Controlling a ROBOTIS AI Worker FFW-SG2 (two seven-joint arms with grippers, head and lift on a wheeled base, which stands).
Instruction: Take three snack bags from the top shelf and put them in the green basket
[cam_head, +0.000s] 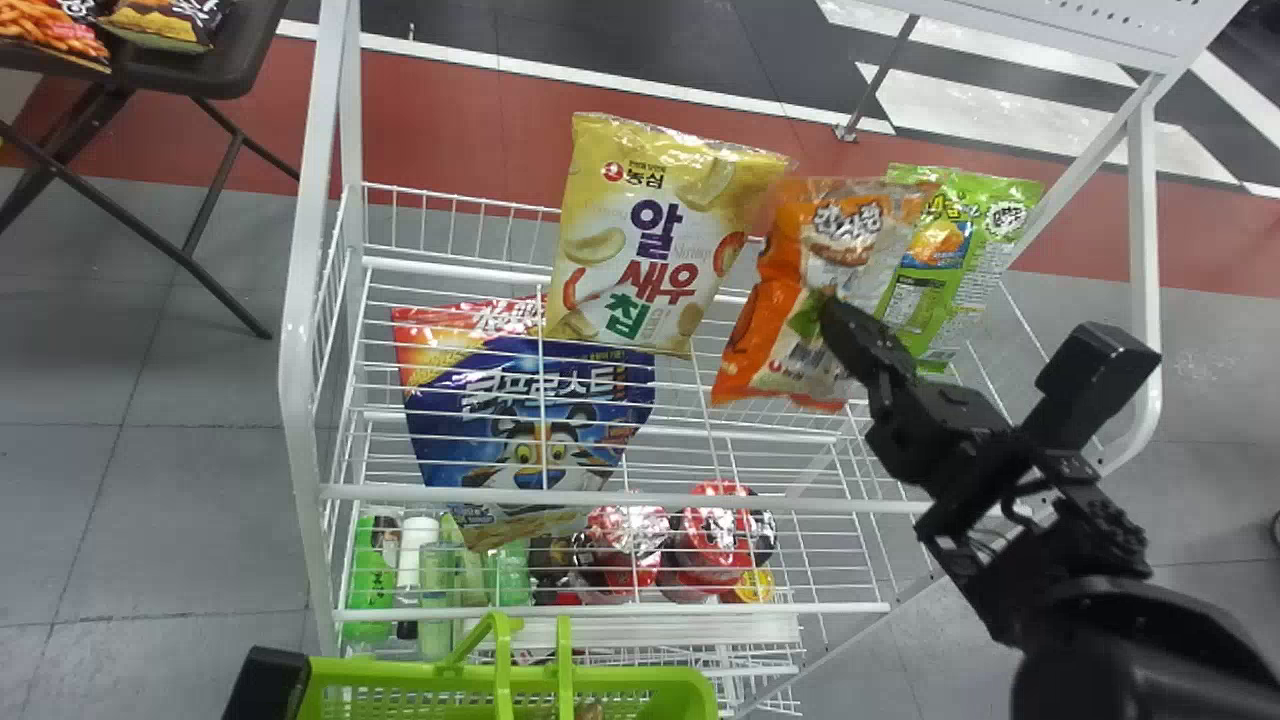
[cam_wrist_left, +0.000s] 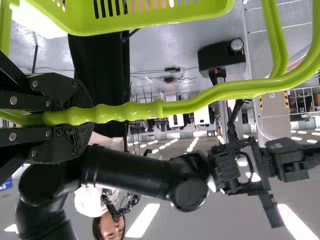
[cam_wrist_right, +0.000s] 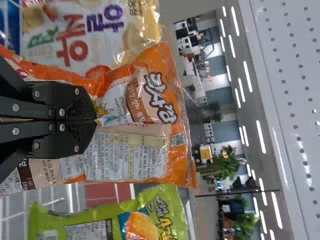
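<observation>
The right gripper (cam_wrist_right: 95, 120) was found closed on the orange bag (cam_head: 850, 240), with the film pinched between its two pads. The bag was at the back of the top shelf (cam_head: 620, 498), toward the right back corner, tilted. The yellow bag (cam_head: 650, 240) was beside it on the left, the green bag (cam_head: 965, 255) on the right. The left gripper (cam_wrist_left: 80, 117) was clamped round the handle (cam_wrist_left: 200, 104) of the green basket (cam_head: 640, 674), which was before the shelf's front edge, toward the left front corner.

The step in hand was judged to be the lifting out of the orange bag. Good practice called for a slow, straight lift, firm enough against slipping but without crushing the contents. Both neighbours needed watching, since overlapping film could drag one along or topple it. The lower edge was to clear the front rail before any swing toward the basket, and the basket was to be held level for a release low over its opening.

The pinched patch of film was covered by the pads. Part of the green bag was masked by the orange one. Whether the orange bag's lower edge touched the wires could not be established. The basket was cut off by the head view's bottom edge; a small brown item (cam_head: 589, 711) there could not be identified, nor its contents counted.
</observation>
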